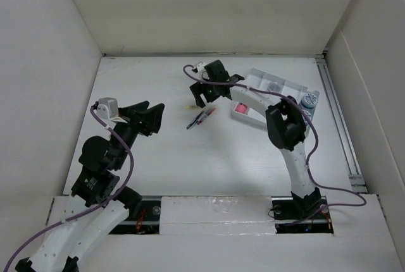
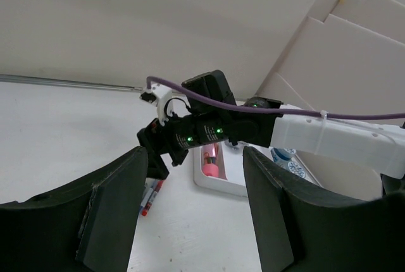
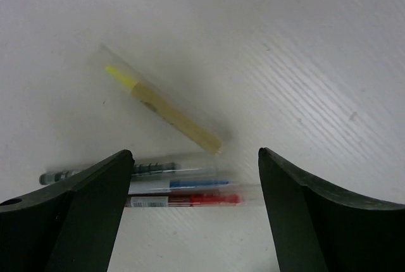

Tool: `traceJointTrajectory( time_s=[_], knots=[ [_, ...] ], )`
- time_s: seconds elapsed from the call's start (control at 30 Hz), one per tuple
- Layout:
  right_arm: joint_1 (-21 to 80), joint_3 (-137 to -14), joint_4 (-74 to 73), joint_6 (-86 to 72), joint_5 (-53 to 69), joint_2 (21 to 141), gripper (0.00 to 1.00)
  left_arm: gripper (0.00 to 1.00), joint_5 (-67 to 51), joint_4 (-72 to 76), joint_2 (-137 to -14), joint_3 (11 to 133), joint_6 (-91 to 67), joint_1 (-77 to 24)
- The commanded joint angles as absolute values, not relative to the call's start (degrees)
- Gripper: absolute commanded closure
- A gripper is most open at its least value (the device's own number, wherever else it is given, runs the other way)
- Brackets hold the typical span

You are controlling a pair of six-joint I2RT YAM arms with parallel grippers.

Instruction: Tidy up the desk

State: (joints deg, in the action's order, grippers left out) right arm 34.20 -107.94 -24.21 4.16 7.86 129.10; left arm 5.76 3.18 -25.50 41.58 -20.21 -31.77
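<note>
The desk [image 1: 190, 164] is a white tabletop between white walls. Three clear pens [image 1: 201, 119], black, blue and red, lie side by side near its middle, with a yellow highlighter [image 1: 188, 105] just beyond them. My right gripper [image 1: 201, 95] hangs open over them. In the right wrist view the pens [image 3: 183, 185] lie between its fingers [image 3: 95, 209], with the highlighter [image 3: 161, 104] past the tips. My left gripper [image 1: 152, 117] is open and empty to the left, and points at the pens [image 2: 150, 197].
A white compartmented tray [image 1: 281, 85] sits at the back right with a pink object [image 1: 240, 109] in it; both show in the left wrist view [image 2: 231, 186]. Blue-and-white round items [image 1: 309, 101] stand at the tray's right end. A metal rail [image 1: 338, 120] runs along the right wall.
</note>
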Motion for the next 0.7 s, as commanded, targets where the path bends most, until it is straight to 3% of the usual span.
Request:
traceJointTrajectory(
  time_s=[0.0, 0.67],
  knots=[
    [35.9, -109.3, -26.9, 10.9, 8.8, 129.3, 0.15, 0.43, 4.9, 5.7, -26.0, 41.5, -20.2, -31.9],
    [39.8, -123.7, -30.4, 14.3, 3.0, 140.2, 0.19, 0.42, 5.0, 5.7, -26.3, 41.4, -20.0, -31.9]
  ],
)
